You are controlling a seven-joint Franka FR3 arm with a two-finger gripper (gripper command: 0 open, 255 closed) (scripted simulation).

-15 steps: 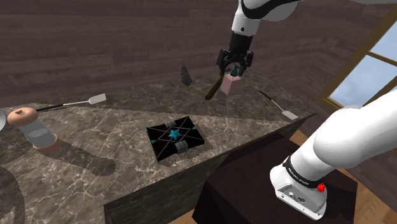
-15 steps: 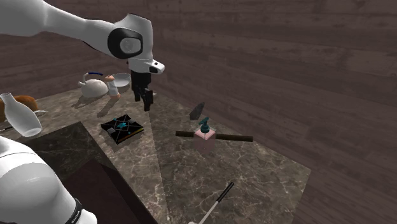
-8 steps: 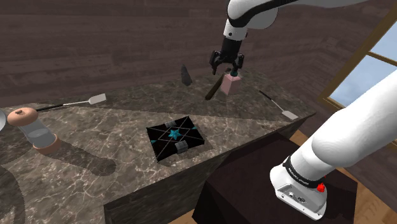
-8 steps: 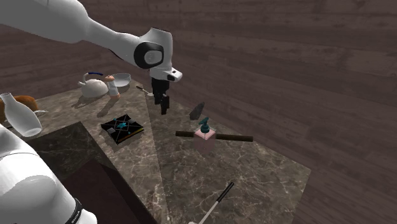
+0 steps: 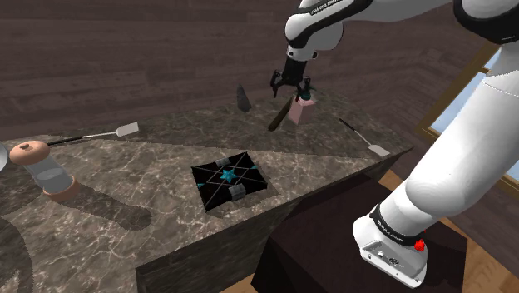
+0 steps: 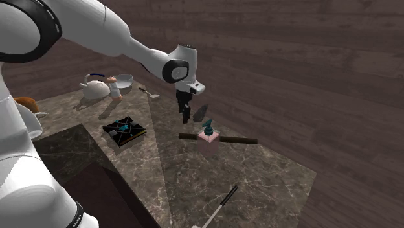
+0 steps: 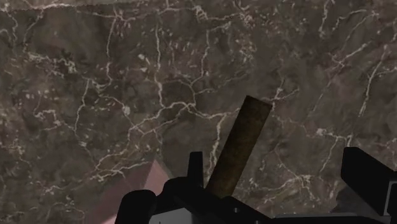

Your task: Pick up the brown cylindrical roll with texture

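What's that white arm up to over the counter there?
The white arm reaches across the dark marble counter, and its black gripper hovers above a thin brown roll, the thing it is meant to pick up. The roll lies flat on the counter next to a pink pump bottle. The fingers stand open with nothing in them, so the roll is not yet grasped.

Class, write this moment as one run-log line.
stage: pre-grasp | gripper: open, above brown roll | roll: lying on counter, not held
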